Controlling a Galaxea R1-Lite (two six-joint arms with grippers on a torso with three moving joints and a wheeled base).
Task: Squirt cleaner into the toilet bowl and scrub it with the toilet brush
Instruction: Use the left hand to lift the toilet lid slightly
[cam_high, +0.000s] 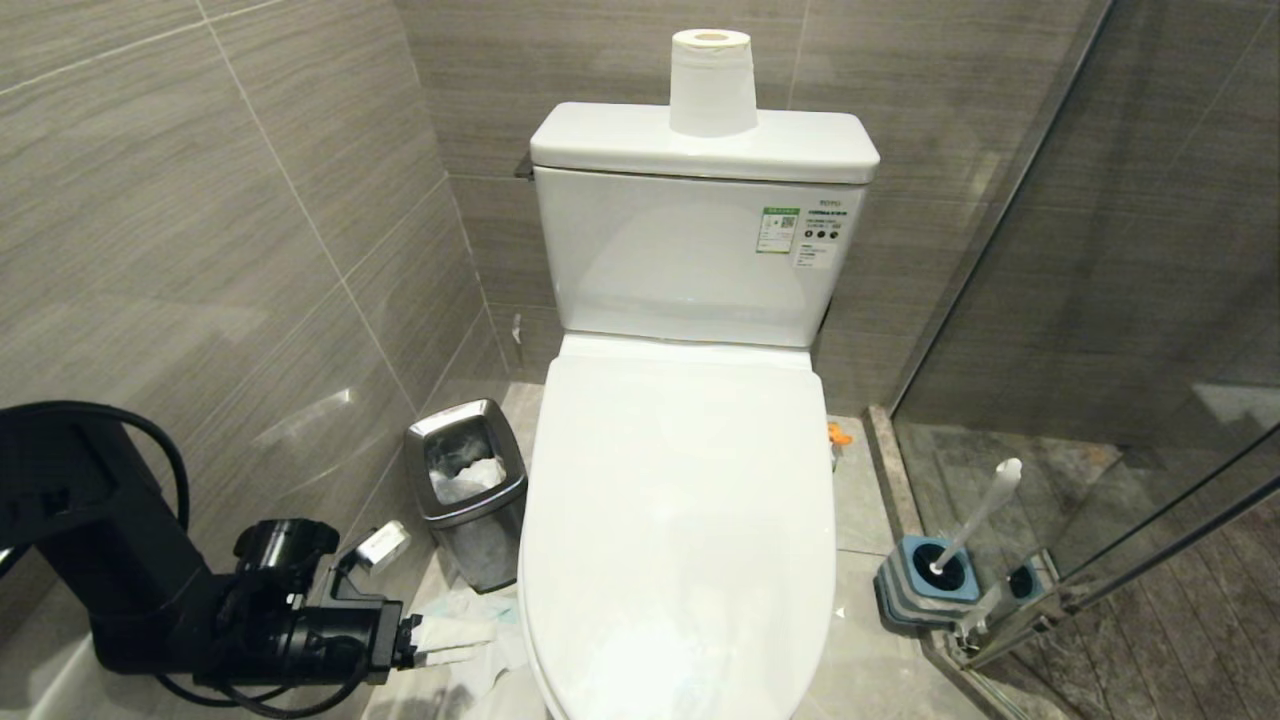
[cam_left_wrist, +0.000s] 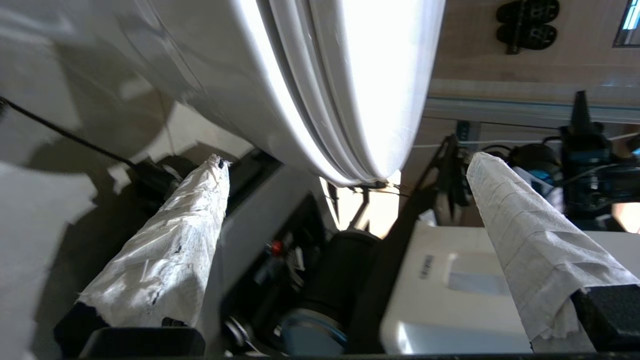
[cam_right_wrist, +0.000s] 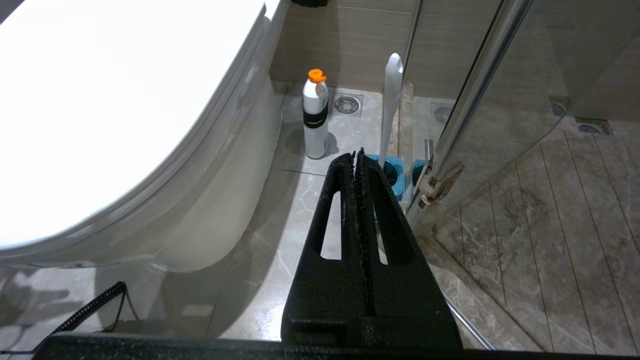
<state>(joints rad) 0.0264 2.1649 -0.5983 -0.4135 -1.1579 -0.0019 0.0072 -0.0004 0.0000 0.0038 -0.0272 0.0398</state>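
- The toilet bowl (cam_high: 680, 520) has its lid down, so the basin is hidden.
- The left hand (cam_high: 455, 640), fingers spread wide and holding nothing, sits low beside the bowl's near left edge.
- The toilet brush (cam_high: 975, 520) stands in its holder (cam_high: 925, 590) on the floor, right of the bowl.
- The right hand (cam_right_wrist: 357, 155) is closed and empty.

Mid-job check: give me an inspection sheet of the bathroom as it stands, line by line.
Surface: grey tiled floor, dry-looking.
Job's things: toilet lid down; toilet brush in its blue holder on the toilet's right side; white bottle with orange cap beside it.
Clutter: steel bin with paper; tissue on floor.
Grippers: left tool open, paper-wrapped fingers, low beside the toilet's front rim; right tool shut, holding nothing.
Cables: black cable on floor.
Surroundings: glass shower door; paper roll on cistern.
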